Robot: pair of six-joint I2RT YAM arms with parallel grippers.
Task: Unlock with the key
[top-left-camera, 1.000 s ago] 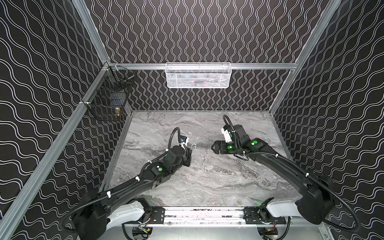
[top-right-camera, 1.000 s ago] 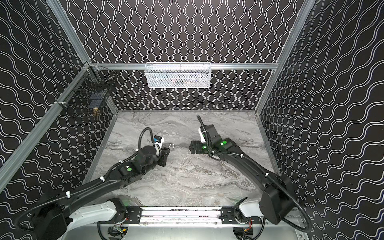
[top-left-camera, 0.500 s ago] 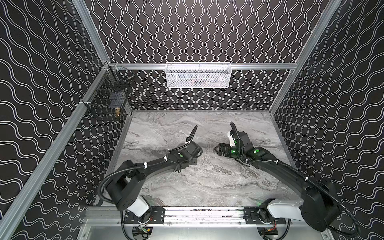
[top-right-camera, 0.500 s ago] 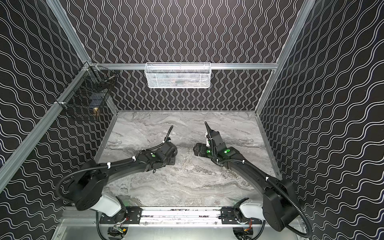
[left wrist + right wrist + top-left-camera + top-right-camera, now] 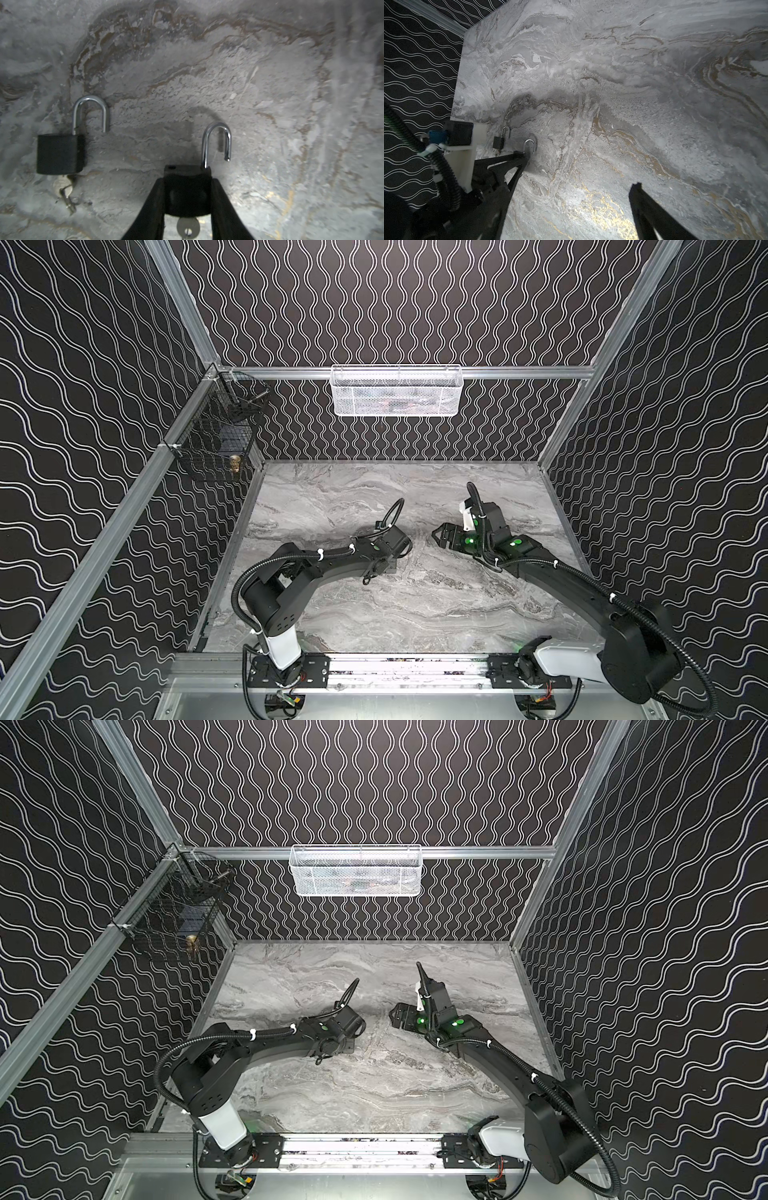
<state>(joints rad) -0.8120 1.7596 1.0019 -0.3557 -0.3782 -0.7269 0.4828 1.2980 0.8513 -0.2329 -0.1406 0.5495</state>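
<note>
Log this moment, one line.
left gripper: shut on black padlock, shackle open | right gripper: open, empty | second black padlock: on marble table, unlocked

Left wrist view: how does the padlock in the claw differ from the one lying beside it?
The held padlock is clamped in the left claw; the loose padlock lies untouched on the table. The loose padlock's key has a second key splayed off it; the held padlock's key shows only its round head. Both are black, with silver shackles open and a key in the bottom.
</note>
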